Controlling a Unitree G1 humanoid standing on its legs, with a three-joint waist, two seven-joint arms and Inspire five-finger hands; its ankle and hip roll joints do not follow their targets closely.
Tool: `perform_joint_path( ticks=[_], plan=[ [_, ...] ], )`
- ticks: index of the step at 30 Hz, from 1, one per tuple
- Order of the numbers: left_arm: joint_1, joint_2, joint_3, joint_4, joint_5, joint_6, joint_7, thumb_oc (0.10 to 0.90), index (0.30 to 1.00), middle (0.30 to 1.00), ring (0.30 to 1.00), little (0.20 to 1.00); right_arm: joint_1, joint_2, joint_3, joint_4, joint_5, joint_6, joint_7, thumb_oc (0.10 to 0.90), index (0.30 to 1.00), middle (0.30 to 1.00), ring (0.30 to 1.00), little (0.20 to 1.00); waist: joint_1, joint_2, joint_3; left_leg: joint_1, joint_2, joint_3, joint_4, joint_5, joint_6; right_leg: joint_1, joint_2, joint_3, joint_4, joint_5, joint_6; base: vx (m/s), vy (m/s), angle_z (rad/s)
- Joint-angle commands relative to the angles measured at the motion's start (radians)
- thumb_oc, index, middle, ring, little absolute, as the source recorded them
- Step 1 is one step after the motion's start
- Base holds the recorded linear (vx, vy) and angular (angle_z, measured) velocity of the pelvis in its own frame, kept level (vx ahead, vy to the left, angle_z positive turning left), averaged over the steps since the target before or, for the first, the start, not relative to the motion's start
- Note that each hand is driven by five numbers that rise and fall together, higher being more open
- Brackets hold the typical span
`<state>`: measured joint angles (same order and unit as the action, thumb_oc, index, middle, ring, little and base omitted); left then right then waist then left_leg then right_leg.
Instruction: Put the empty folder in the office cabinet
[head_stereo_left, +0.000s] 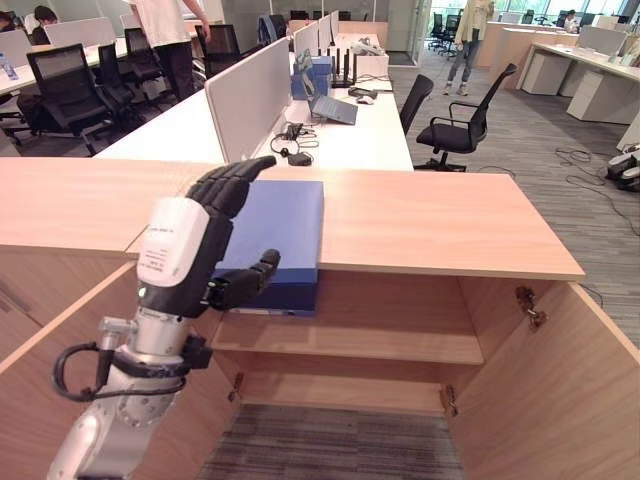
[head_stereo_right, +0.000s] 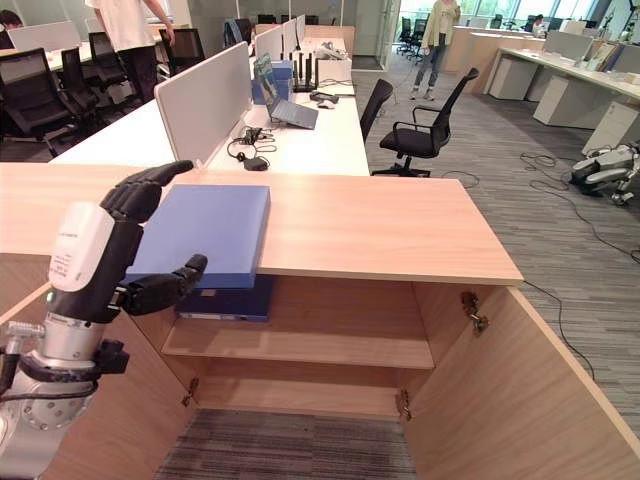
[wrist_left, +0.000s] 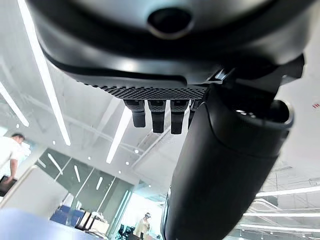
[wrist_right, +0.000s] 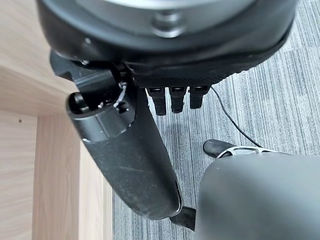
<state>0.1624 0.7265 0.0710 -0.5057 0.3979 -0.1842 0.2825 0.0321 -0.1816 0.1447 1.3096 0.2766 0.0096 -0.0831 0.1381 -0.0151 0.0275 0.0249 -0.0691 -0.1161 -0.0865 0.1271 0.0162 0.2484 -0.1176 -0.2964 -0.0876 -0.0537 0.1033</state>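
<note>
The blue folder (head_stereo_left: 278, 235) is seen lying on the cabinet (head_stereo_left: 450, 228) top, overhanging its front edge. The left hand (head_stereo_left: 205, 240), at 9 o'clock of it, is held open-fingered. The right hand (wrist_right: 150, 75) is shown relaxed, holding nothing.

We see our left arm raised from the lower left, wrist upright, its left robot hand (head_stereo_left: 185, 250) held open with fingers extended forward and thumb apart below them. Our right robot hand (wrist_right: 150, 150) hangs downward, fingers relaxed and straight.
</note>
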Motion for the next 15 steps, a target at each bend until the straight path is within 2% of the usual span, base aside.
perform_joint_path(
  ticks=[1,8,15],
  plan=[
    [-0.089,0.029,0.029,-0.103,-0.049,-0.044,0.017,0.8,0.9,0.9,0.9,0.9,-0.071,0.012,0.038,0.015,-0.019,-0.016,0.001,0.8,0.9,0.9,0.9,0.9,-0.008,-0.015,-0.013,0.08,0.02,-0.056,-0.001,-0.187,-0.027,-0.059,-0.022,0.056,0.0,0.058,0.058,0.0,0.0,0.0],
    [-0.067,0.043,-0.006,-0.049,-0.034,-0.033,-0.012,0.8,0.9,0.9,0.9,0.9,-0.072,0.015,0.044,0.014,-0.03,-0.011,0.0,0.8,0.9,0.9,0.9,0.9,-0.012,-0.015,-0.011,0.084,0.021,-0.054,-0.001,-0.189,-0.027,-0.056,-0.022,0.057,0.0,0.056,0.057,0.0,0.0,0.0],
    [-0.076,0.074,-0.019,0.057,0.053,-0.003,-0.006,0.8,0.9,0.9,0.9,0.9,-0.072,0.01,0.047,0.012,-0.034,-0.007,0.004,0.8,0.9,0.9,0.9,0.9,-0.022,-0.015,-0.014,0.089,0.022,-0.047,-0.001,-0.192,-0.029,-0.054,-0.021,0.064,0.0,0.055,0.056,0.0,0.0,0.0]
  ],
)
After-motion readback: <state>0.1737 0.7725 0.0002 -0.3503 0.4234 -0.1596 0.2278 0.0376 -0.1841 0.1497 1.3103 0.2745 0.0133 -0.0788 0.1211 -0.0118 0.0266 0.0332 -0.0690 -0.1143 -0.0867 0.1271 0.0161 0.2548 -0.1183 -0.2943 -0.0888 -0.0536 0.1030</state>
